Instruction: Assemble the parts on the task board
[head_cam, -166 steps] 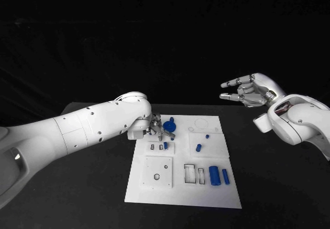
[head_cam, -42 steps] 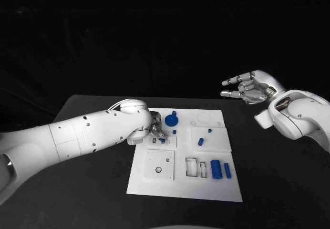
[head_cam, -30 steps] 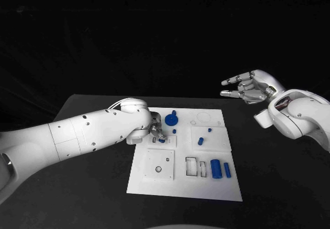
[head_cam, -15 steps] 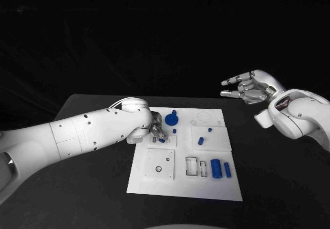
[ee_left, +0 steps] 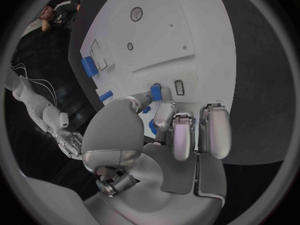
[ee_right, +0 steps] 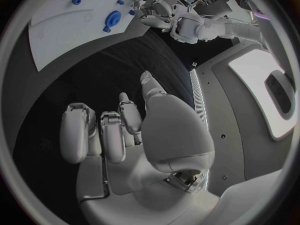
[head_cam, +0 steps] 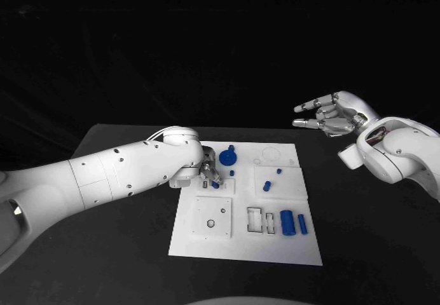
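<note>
Silver fingers of the robot's left hand (head_cam: 207, 171) curl down over the far-left part of the flat white task board (head_cam: 240, 251), their tips pinching a small blue peg (ee_left: 155, 92) at a narrow rectangular slot; the left wrist view shows the peg held between the thumb and a fingertip (ee_left: 164, 112), just beside a second, open slot (ee_left: 180, 87). The white left arm (head_cam: 101, 178) reaches in across the black table (head_cam: 110, 254) from the left. Just beyond the hand, a round blue gear-like part (head_cam: 227, 155) sits on the board's far edge, and a small blue stub (head_cam: 232, 173) stands to the right of the fingers. Further right, another short blue peg (head_cam: 266, 187) and a tiny blue knob (head_cam: 278, 170) stand on a raised white panel. Near the board's right edge, a thick blue cylinder (head_cam: 287, 223) and a thinner blue bar (head_cam: 302, 222) lie side by side, next to two empty rectangular cut-outs. The right hand (head_cam: 330, 116) hangs raised above the table, far to the right and well apart from the board, its fingers loosely spread and holding nothing.
</note>
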Available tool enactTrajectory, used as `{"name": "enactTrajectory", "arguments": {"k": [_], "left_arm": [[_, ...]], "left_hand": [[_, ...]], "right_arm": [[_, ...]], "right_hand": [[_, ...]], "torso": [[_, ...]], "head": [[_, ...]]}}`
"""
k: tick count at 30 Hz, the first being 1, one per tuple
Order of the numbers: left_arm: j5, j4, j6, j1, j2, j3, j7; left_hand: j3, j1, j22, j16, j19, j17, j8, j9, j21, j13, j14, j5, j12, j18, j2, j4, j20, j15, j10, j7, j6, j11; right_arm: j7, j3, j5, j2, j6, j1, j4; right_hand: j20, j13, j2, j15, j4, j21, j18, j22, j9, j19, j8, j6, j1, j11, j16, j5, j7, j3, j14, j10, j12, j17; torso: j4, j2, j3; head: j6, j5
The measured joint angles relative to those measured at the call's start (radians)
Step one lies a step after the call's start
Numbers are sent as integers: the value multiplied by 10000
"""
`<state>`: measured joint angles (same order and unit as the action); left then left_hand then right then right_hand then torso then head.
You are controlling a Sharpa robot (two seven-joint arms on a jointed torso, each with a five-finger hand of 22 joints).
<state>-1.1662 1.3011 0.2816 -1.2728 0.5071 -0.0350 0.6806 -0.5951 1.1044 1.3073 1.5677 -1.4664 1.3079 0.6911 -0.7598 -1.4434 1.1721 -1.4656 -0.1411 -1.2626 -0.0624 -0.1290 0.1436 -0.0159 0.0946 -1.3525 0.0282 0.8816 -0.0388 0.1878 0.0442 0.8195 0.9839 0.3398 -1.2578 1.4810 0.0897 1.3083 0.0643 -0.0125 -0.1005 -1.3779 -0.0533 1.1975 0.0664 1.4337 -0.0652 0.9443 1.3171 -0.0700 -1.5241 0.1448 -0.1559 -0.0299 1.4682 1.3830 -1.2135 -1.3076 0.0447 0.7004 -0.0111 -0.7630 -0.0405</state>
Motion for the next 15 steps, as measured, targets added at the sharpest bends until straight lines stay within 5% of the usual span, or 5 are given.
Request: {"name": "enactTrajectory", "arguments": {"k": [11, 15], "left_arm": [[35, -172, 196, -4, -91, -1, 0], [40, -223, 249, -6, -111, 0, 0]], "left_hand": [[649, -460, 0, 0, -2, -1, 51, -64, -11, 102, -37, -3, -88, 0, 86, 315, 74, 37, -57, -106, 246, -58], [879, -599, 0, 0, -1, -2, 54, -62, -51, 131, 1, 30, -116, 152, 105, 412, 74, 74, -93, -142, 281, -93]], "right_arm": [[-4, 0, 1, 18, -30, 0, 45], [-5, 0, 1, 26, -43, 0, 68]], "right_hand": [[0, 0, 0, 0, -54, 0, 0, -9, 0, 0, 0, 0, 0, 0, 0, 0, 0, 54, 0, 0, 0, 1], [0, 0, 0, 0, -40, 0, -1, -10, 0, 0, 0, 0, 0, 0, 38, 0, 0, 69, 0, 0, 0, 1]], "torso": [[10, -11, 0], [15, -15, 0]], "head": [[-20, 12], [-29, 12]]}}
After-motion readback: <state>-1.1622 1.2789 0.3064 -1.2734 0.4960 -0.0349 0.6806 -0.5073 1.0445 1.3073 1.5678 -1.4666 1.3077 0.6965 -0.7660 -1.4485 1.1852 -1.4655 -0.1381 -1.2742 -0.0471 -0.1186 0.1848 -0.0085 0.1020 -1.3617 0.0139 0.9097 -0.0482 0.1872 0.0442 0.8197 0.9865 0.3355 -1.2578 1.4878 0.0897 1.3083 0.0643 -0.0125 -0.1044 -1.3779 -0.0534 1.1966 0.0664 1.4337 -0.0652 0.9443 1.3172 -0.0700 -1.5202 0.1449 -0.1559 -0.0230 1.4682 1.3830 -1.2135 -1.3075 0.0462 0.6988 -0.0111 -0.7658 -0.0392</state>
